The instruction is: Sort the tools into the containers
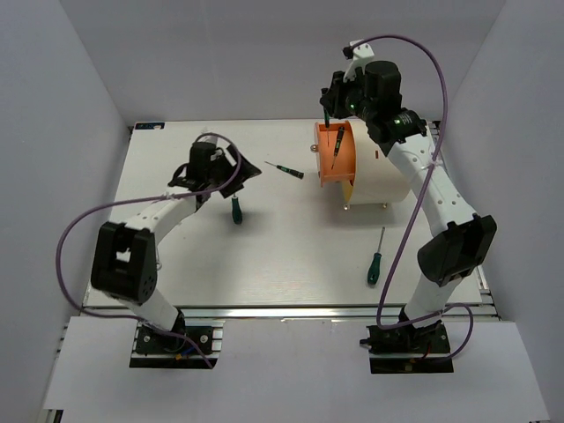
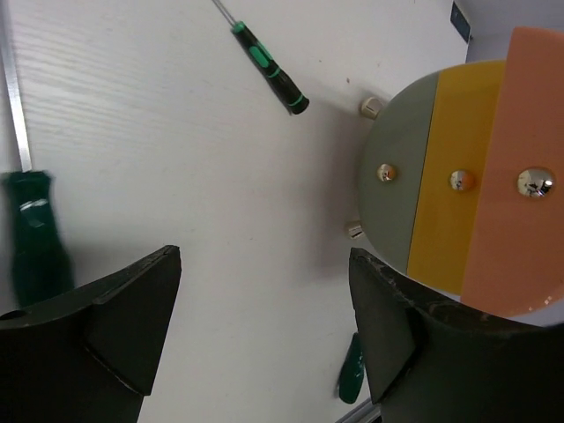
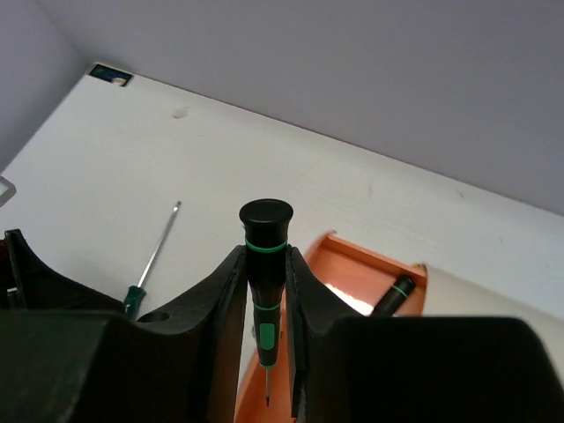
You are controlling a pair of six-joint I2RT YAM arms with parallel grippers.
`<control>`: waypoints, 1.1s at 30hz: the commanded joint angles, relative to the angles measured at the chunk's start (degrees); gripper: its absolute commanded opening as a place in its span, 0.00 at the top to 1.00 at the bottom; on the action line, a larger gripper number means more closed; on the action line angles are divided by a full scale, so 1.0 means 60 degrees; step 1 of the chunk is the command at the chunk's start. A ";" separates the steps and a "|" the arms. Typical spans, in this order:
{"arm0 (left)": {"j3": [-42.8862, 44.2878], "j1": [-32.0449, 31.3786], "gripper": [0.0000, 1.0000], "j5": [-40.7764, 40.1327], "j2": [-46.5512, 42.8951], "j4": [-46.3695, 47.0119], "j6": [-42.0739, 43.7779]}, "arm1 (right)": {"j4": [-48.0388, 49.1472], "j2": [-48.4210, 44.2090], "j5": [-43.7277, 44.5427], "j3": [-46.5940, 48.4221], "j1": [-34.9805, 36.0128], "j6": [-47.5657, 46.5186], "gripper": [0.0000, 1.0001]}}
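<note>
My right gripper (image 1: 328, 111) (image 3: 265, 257) is shut on a black-and-green screwdriver (image 3: 265, 220), held upright with its tip down over the pulled-out orange drawer (image 3: 352, 269) (image 1: 333, 159). Another black-and-green screwdriver (image 3: 394, 295) (image 1: 338, 145) lies inside that drawer. My left gripper (image 1: 240, 172) (image 2: 263, 264) stands open over bare table, holding nothing. A green-handled screwdriver (image 1: 236, 210) (image 2: 35, 242) lies just beside it. A black-and-green screwdriver (image 1: 286, 170) (image 2: 269, 69) lies between it and the drum. The grey-green drawer (image 2: 397, 176) sits flush in the drum face.
The white drum (image 1: 379, 181) stands at the back right on small feet. A further green screwdriver (image 1: 376, 260) lies near the front right by the right arm. A yellow-orange drawer (image 2: 449, 181) sits between the other two. White walls enclose the table (image 1: 264, 264).
</note>
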 commanded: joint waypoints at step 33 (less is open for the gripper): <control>0.9567 -0.1564 0.40 -0.1942 0.7888 -0.4707 -0.3930 | 0.2651 -0.3562 -0.2242 -0.5139 -0.1461 0.0431 0.38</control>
